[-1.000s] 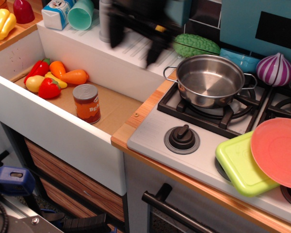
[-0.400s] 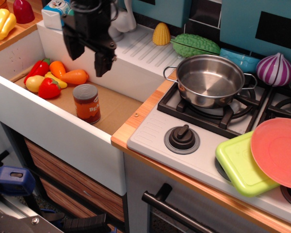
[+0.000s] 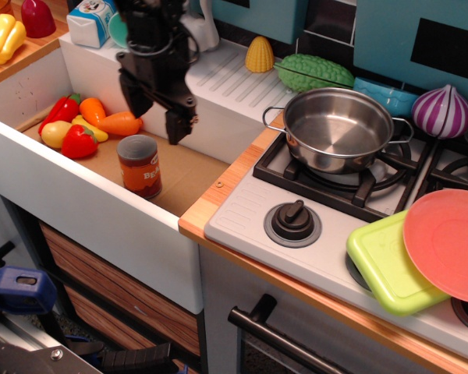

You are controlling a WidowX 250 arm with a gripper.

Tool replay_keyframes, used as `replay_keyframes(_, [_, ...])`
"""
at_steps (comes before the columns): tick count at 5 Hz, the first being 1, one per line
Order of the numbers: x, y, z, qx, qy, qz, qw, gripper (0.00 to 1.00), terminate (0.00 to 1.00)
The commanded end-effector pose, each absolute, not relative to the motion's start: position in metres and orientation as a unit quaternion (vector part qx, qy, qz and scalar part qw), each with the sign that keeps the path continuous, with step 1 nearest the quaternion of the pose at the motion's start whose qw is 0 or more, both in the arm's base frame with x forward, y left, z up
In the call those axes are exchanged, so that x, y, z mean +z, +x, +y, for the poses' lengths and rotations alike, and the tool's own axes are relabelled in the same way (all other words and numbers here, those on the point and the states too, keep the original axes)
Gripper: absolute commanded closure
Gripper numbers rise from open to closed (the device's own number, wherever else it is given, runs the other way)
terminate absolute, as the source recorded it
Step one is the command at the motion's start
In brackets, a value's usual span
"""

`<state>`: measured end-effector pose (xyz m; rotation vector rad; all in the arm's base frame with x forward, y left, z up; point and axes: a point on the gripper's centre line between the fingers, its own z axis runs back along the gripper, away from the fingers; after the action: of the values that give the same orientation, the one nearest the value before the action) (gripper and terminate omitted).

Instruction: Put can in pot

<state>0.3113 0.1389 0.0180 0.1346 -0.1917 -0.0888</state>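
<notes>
The black gripper (image 3: pixel 154 115) hangs in the upper left of the frame with its two fingers (image 3: pixel 176 125) spread wide apart, holding nothing and touching nothing; its fingertips sit just above and slightly behind the can (image 3: pixel 139 166). That single can, with an orange-red label and silver top, stands upright on the brown floor of the white sink (image 3: pixel 78 204), left of centre. One steel pot (image 3: pixel 337 128) sits on the black stove grate in the upper right of centre, with nothing inside it. In the sink's far left corner lies a cluster of toy vegetables: one red pepper (image 3: pixel 79 142), another red piece (image 3: pixel 60 111), two orange carrots (image 3: pixel 118 122) and two yellow pieces (image 3: pixel 54 134). Along the top edge are one milk carton (image 3: pixel 90 21), one yellow corn (image 3: pixel 259 54) and one green gourd (image 3: pixel 316 72); one purple onion (image 3: pixel 442 111) is at the right. One pink plate (image 3: pixel 447 243) overlaps one green lid (image 3: pixel 382 265) at lower right, and one black knob (image 3: pixel 293 220) sits on the stove front.
</notes>
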Motion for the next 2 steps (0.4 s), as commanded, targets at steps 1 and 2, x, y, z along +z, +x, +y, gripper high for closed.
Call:
replay_keyframes(1, [0.0133,0.3045,0.1505,-0.041,0.081,-0.11,0.99,0.0,0.0])
replay_keyframes(2, [0.0086,0.2977,0.1568,-0.03,0.09,-0.108,0.99,0.0,0.0])
